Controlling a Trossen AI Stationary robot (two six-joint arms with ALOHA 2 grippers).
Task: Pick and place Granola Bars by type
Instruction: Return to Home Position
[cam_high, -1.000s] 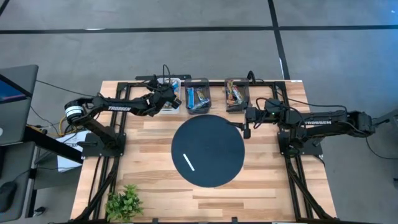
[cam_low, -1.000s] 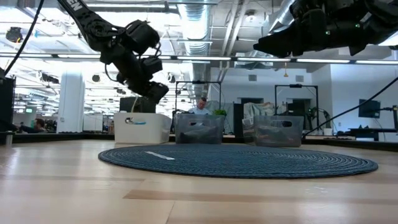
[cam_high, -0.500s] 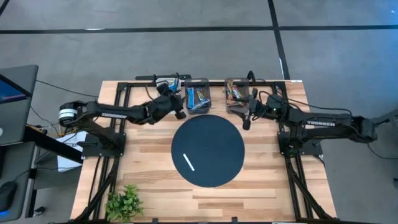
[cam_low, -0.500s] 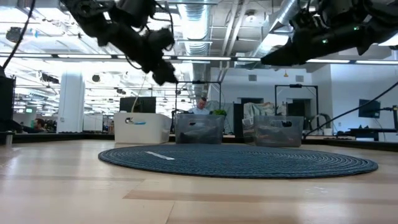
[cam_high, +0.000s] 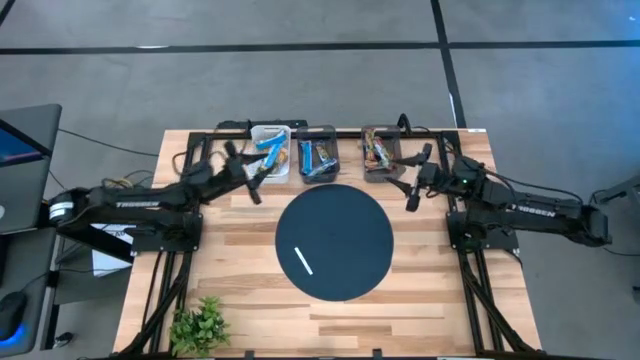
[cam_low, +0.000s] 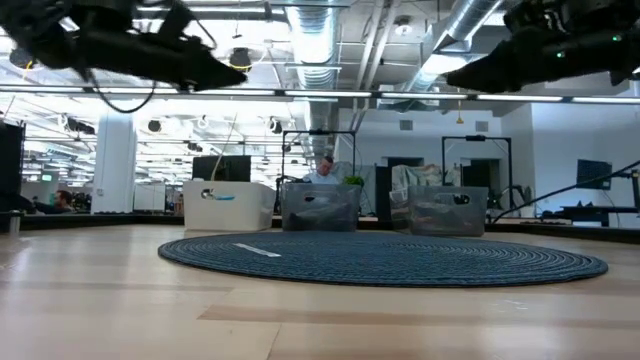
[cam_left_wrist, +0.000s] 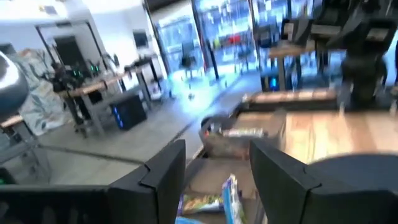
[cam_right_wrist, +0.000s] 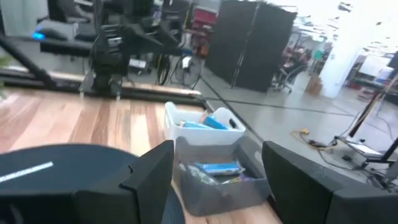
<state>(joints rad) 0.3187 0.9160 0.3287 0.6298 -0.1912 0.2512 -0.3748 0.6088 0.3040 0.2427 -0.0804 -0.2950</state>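
Even, diffuse light fell from overhead on the table (cam_high: 250, 270), with only faint soft shadows and no glare on the wood. In the low view, bright ceiling strip lights (cam_low: 300, 93) backlit the left arm (cam_low: 130, 50) and right arm (cam_low: 560, 50) into dark silhouettes, and the table's near edge was out of focus. Motion blur smeared the left wrist view, where the left gripper (cam_left_wrist: 217, 152) stood dark against a washed-out room.

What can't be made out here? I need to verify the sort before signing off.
- High view: the granola bars in the white bin, middle bin and right bin are too small to count or type.
- Low view: bin walls hide their contents.
- Left wrist view: blur, the picture's edge and the left gripper's open fingers hide most bars.
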